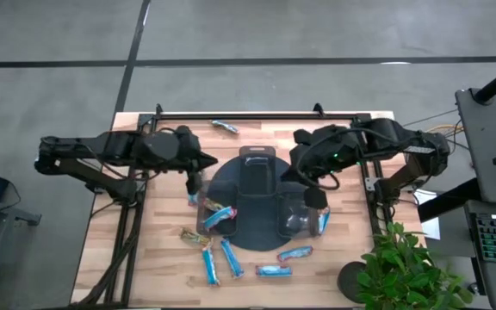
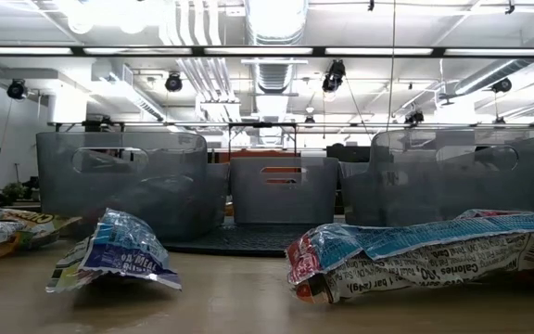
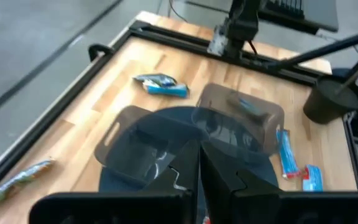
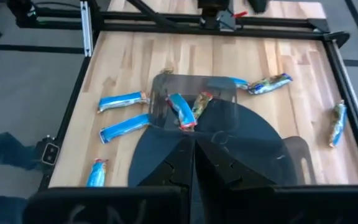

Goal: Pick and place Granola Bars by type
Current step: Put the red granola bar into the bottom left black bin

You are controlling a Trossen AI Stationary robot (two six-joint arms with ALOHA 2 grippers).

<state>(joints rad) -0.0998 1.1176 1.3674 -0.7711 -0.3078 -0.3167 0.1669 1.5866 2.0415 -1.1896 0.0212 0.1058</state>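
Granola bars lie scattered on the wooden table. Several light blue ones [image 1: 231, 257] [image 1: 274, 270] sit near the table's near edge, and a greenish one [image 1: 225, 127] lies by the far edge. Two bars [image 4: 182, 112] rest in the tray's left clear bin, and a blue one [image 3: 250, 106] just right of the right bin. My left gripper [image 1: 195, 182] hovers shut at the tray's left side, above a bar [image 4: 269, 83] lying on the table. My right gripper [image 1: 315, 198] hovers shut over the right bin. Its fingers meet in the right wrist view [image 4: 193, 155].
The dark round tray [image 1: 257, 232] with clear bins fills the table's middle. A black rail frame [image 1: 257, 114] runs along the far edge. A potted plant [image 1: 403, 271] stands at the near right corner. In the low view, crumpled wrappers [image 2: 119, 250] [image 2: 415, 255] lie in front of the bins.
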